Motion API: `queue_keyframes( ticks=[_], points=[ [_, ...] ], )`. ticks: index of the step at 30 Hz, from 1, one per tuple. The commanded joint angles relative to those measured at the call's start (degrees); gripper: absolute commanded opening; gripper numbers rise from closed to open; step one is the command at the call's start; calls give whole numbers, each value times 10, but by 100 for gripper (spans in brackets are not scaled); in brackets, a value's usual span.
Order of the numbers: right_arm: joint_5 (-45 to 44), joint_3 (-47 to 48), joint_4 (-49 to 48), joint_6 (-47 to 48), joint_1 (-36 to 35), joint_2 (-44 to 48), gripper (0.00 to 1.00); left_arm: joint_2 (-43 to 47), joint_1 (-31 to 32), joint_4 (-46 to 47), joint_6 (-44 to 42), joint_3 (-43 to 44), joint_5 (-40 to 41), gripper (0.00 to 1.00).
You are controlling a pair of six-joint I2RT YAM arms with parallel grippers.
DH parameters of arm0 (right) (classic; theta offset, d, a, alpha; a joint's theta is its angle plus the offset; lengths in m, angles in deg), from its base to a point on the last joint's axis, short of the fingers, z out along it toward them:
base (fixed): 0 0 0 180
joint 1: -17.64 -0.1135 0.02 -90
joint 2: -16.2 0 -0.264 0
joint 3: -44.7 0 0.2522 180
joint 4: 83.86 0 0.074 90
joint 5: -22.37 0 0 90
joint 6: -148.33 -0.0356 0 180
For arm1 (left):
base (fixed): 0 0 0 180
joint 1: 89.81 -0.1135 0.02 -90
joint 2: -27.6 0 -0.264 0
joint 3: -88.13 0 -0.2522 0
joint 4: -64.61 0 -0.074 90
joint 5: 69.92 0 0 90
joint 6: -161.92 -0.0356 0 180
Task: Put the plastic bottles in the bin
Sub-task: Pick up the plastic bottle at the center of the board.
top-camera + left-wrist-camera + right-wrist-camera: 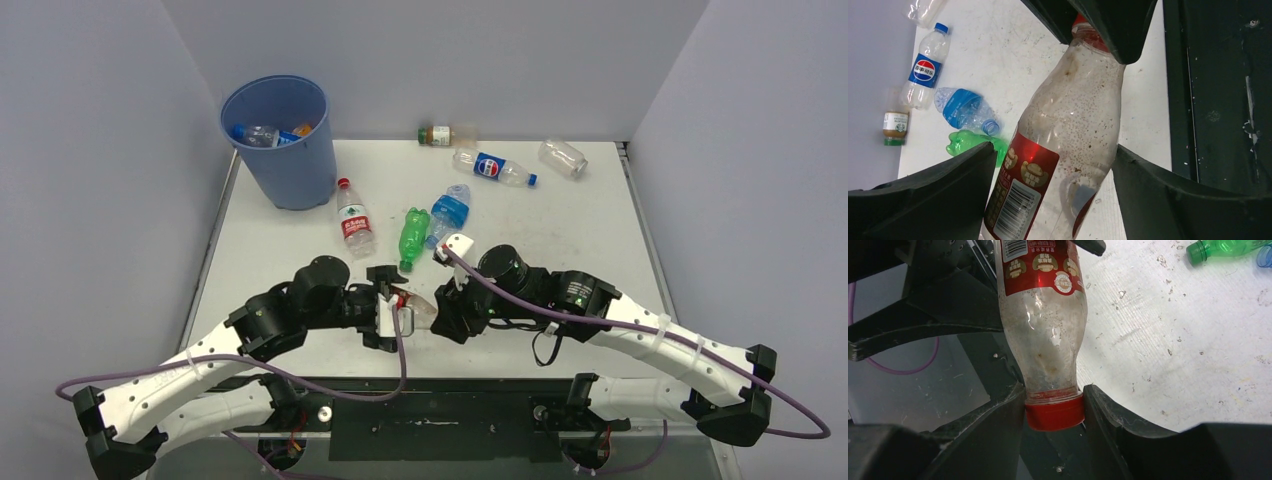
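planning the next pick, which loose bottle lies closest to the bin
The clear red-capped, red-labelled bottle lying just right of the bin; the other loose bottles lie farther right.

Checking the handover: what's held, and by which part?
The right gripper pinches the bottle by its red cap. The left gripper flanks its body; grip unclear.

Grey walls (100,150) — scuffed white table (590,230)

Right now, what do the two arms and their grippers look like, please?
The left arm and right arm look alike: white tapered links, black rounded joints. A purple cable runs along each; white ties bind it on the right one. The left gripper and right gripper have broad black curved fingers and small white fittings.
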Motion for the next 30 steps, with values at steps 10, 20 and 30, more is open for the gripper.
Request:
queue_keyframes(
  ticks=[10, 20, 30],
  points=[
    [22, 58, -40, 8, 0, 20, 44, 21, 23, 84, 36, -25, 47, 22],
    [-71, -80, -300, 4, -1, 200, 90, 82, 23, 430, 354, -162, 12, 9],
    [-142, -244, -504, -53, -1, 284, 91, 37, 27, 778, 642, -269, 73, 6]
  ],
)
